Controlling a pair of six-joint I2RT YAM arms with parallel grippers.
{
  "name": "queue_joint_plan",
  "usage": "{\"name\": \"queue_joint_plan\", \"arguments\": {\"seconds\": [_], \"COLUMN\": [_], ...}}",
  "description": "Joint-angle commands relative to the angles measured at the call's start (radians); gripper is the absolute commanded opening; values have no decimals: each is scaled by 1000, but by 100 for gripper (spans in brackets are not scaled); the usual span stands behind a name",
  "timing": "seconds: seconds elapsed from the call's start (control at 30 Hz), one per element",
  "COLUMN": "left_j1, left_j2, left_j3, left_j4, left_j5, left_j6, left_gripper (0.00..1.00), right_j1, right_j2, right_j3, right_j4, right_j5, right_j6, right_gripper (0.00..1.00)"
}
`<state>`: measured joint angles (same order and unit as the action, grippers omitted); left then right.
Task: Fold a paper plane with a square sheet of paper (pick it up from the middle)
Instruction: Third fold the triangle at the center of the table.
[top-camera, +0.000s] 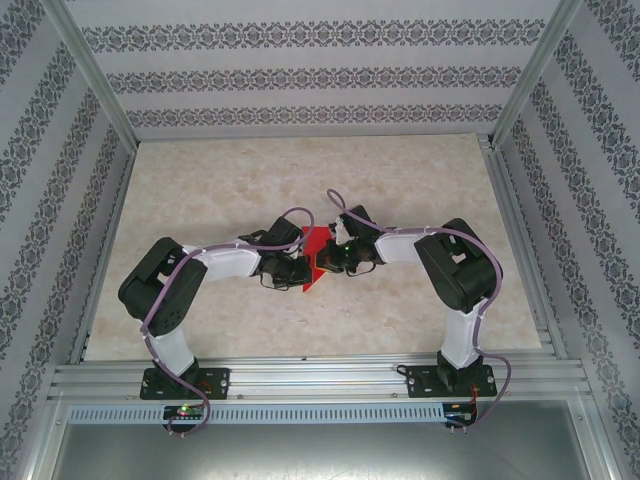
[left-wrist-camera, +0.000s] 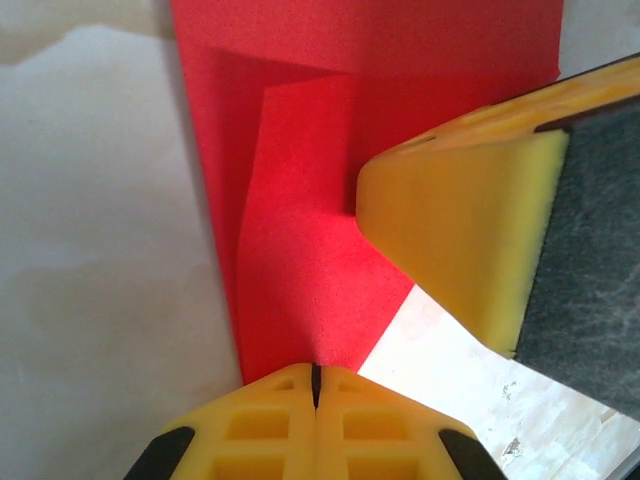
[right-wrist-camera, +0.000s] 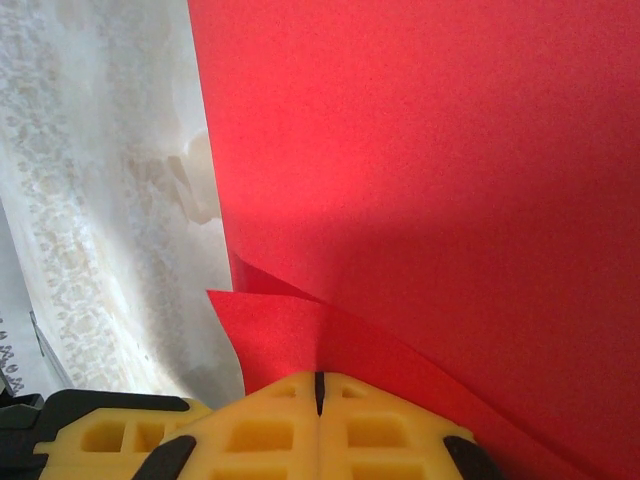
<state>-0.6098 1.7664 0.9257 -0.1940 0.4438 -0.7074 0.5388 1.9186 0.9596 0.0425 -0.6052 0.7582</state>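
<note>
Subject: bright red thin paper sheet (top-camera: 316, 252), folded, with sharp creases and overlapping layers, tapering to point. Location: middle of table (top-camera: 200, 200), between both arms. Long axis runs far edge to near edge, tip toward near edge. Left end effector (left-wrist-camera: 315, 378): fingers together, clamped on sheet edge. Right end effector (right-wrist-camera: 319, 385): likewise pinching sheet.
</note>
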Motion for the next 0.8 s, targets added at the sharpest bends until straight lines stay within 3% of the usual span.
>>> {"name": "queue_joint_plan", "arguments": {"seconds": [0.0,0.27,0.43,0.53,0.67,0.77], "left_j1": [-26,-39,-38,-37,-38,-38], "left_j2": [5,-64,-108,-117,-94,-65], "left_j3": [-24,-26,27,53,85,113], "left_j4": [-80,-212,-162,-98,-43,-25], "left_j5": [-9,9,-41,-79,-115,-128], "left_j6": [17,145,95,45,-2,-18], "left_gripper": [0,0,0,0,0,0], "right_j1": [-19,-20,-20,-23,-45,-76], "right_j2": [68,56,0,-68,-153,-202], "right_j3": [-29,-31,-14,-7,-21,-59], "right_j4": [-108,-103,-80,-66,-63,-53], "right_j5": [128,126,85,72,89,106], "right_j6": [6,19,50,75,110,132], "right_gripper": [0,0,0,6,23,29]}}
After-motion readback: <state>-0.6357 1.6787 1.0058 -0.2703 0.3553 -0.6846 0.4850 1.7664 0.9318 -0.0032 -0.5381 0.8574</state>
